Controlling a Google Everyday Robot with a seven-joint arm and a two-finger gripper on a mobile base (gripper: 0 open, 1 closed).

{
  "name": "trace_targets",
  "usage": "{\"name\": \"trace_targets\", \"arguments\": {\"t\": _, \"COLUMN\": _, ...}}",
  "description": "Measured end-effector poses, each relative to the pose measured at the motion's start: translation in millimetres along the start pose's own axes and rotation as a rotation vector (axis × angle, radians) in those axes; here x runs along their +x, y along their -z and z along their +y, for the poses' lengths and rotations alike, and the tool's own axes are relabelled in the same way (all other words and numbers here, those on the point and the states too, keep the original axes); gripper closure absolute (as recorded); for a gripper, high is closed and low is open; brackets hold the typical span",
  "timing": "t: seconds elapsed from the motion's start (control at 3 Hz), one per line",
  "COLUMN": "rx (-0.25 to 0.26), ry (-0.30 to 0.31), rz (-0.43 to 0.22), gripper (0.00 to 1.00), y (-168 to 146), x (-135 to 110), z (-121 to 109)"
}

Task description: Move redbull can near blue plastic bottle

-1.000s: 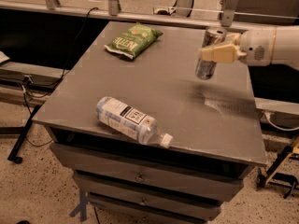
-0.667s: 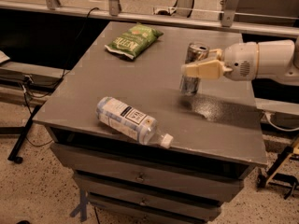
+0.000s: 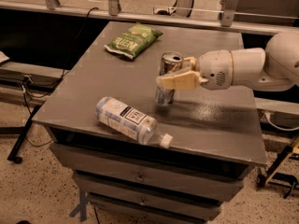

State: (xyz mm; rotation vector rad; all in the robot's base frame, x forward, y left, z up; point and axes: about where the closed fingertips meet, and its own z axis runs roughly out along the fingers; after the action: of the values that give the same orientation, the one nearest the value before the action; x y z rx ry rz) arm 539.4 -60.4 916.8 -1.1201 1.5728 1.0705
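We see the slim silver-blue metal redbull can (image 3: 164, 94) held upright near the middle of the grey desk (image 3: 215, 118), a little toward the right edge. The robot's white arm (image 3: 252, 66) reaches in from the right side, and its gripper (image 3: 167, 76) is clamped around the can's upper half. One cream-coloured finger (image 3: 180, 80) crosses the front of the can just below its shiny top rim, while the other shows behind the can near the rim, so the can sits between the two and is touched on both sides. The can's lower half hangs free beneath the near finger; we cannot tell whether its base touches the desk surface or hovers just above it.

The clear pale-blue plastic bottle (image 3: 126, 120) with a white-and-dark label lies on its side near the front edge, its small white cap (image 3: 166, 140) pointing toward the front right. The can stands near the bottle, behind and to the right of it, without touching. A green chip bag (image 3: 133, 40) lies flat toward the back left corner, well apart from both. Below the front edge we see the desk's drawers (image 3: 140, 176)
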Motion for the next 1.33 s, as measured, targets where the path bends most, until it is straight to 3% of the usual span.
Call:
{"name": "trace_targets", "arguments": {"t": 0.33, "rx": -0.041, "ry": 0.029, "rz": -0.014, "gripper": 1.0, "y": -14, "x": -2, "z": 12}}
{"name": "trace_targets", "arguments": {"t": 1.33, "rx": -0.124, "ry": 0.066, "rz": -0.05, "gripper": 0.36, "y": -40, "x": 13, "z": 30}}
